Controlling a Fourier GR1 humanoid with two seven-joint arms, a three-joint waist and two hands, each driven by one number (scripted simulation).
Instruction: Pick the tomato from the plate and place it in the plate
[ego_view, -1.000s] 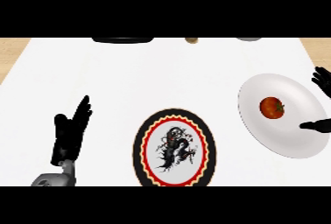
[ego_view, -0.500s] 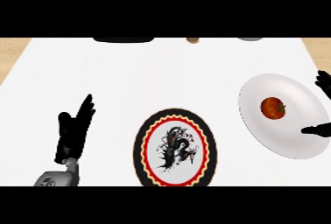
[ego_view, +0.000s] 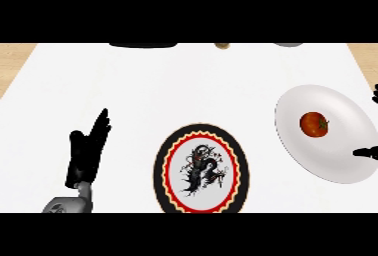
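The right hand (ego_view: 367, 151) is withdrawing toward the view's right edge compared with a second ago; only dark fingertips are showing, so its state cannot be told. The tomato (ego_view: 314, 124) is still sitting ungrasped on the white plate (ego_view: 325, 165). The left hand (ego_view: 87, 152) is resting open at lower left. The dragon-patterned plate (ego_view: 201, 170) is lying unobstructed near the white plate.
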